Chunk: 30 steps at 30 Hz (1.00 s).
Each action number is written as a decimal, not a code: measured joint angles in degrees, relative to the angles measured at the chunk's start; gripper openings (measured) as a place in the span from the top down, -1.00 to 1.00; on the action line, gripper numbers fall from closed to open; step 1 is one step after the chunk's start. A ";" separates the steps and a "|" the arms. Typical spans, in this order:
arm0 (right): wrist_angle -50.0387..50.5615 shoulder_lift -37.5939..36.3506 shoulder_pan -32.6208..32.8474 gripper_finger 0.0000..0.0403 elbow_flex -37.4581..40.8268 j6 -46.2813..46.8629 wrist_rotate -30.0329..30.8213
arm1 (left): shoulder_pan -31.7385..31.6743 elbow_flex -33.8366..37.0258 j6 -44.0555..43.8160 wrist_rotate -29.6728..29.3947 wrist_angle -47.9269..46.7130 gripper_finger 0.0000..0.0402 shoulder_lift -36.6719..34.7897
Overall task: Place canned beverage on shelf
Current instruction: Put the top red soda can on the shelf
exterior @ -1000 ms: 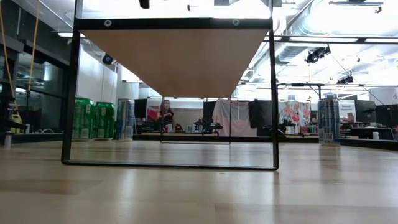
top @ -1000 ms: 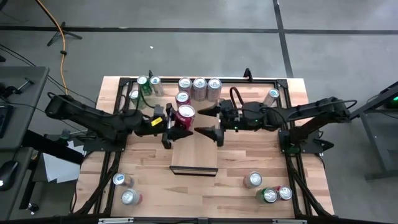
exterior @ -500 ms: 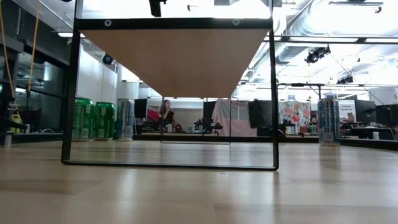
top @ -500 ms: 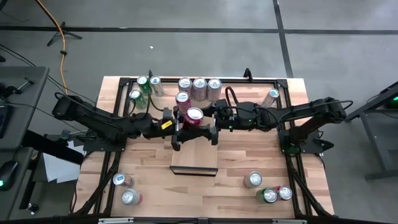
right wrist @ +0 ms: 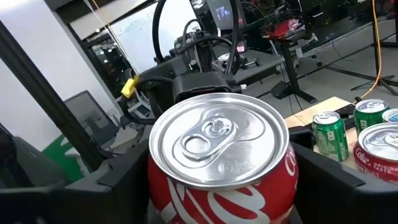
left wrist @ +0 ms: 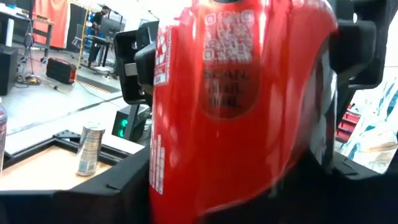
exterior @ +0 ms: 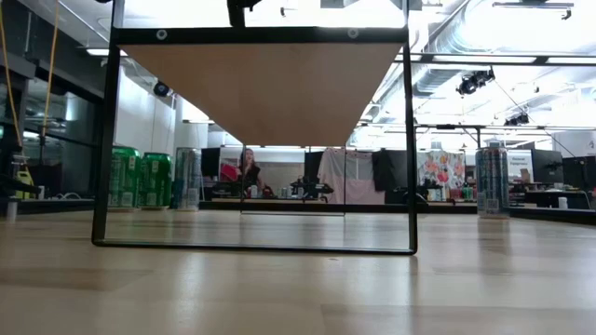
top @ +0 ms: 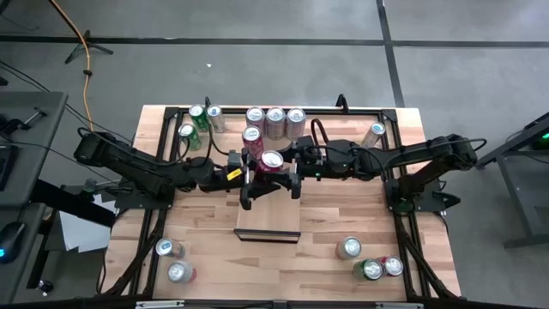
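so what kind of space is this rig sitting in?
Looks like a robotics lab or workshop, not a shop floor. The wooden table stands on bare concrete with an orange cable trailing across it, the low view shows exposed ceiling ducting, and workbenches crowd the room behind.

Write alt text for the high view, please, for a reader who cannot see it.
Seen from above, the left gripper and right gripper meet at the table's middle around one upright red can, over the pale wooden shelf. More cans stand along the far edge and near both front corners.
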<state>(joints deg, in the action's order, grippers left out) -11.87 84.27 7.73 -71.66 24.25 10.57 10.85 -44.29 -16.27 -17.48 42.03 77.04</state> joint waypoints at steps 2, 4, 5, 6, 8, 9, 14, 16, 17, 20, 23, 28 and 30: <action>0.97 -0.28 0.02 -0.44 0.04 -0.28 -0.04 | 0.00 -0.03 -0.02 0.02 -2.94 -0.57 -1.06; 3.54 -1.49 0.02 -0.44 0.04 -0.85 -0.14 | -0.21 -0.09 -0.09 0.30 -7.93 -0.68 -3.22; 4.98 -2.33 0.02 -0.44 -0.15 -1.22 0.06 | -0.32 -0.09 -0.13 0.33 -9.92 -0.71 -4.45; 7.27 -3.15 0.02 -0.44 -0.59 -1.92 0.18 | -0.33 -0.08 -0.12 0.37 -12.86 -0.73 -6.18; 11.64 -4.52 0.07 -0.44 -1.53 -2.97 1.15 | -0.33 -0.09 -0.11 0.37 -16.84 -0.74 -9.66; 14.12 -5.14 0.15 -0.44 -1.89 -3.45 1.81 | -0.33 -0.10 -0.11 0.36 -19.19 -0.74 -11.80; 21.90 -5.69 1.69 -0.44 -2.73 -5.24 11.11 | -0.02 -0.03 0.86 -0.67 -22.00 -0.73 -21.21; 21.38 -4.48 2.35 -0.44 -2.50 -5.20 15.71 | 0.53 -0.04 2.88 -2.96 -21.03 -0.73 -24.16; 21.24 -3.56 2.78 -0.44 -2.30 -5.25 18.31 | 0.84 -0.04 4.23 -4.32 -20.21 -0.73 -25.35; 19.30 0.04 3.02 -0.44 -2.01 -5.24 24.12 | 1.70 -0.03 8.28 -7.18 -17.57 -0.73 -28.12; 16.56 3.54 2.83 -0.44 -2.01 -5.23 28.98 | 2.01 -0.04 11.47 -8.08 -15.01 -0.73 -29.56; 13.69 8.70 2.09 -0.44 -1.99 -5.06 35.49 | 2.01 -0.03 12.02 -8.43 -14.82 -0.73 -30.15; 12.75 9.85 1.58 -0.44 -1.99 -4.78 36.02 | 2.01 0.00 12.04 -8.61 -15.00 -0.73 -30.04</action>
<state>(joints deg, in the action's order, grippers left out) 0.88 94.12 9.31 -73.65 19.46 46.58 12.86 -44.29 -4.23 -26.09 27.03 47.00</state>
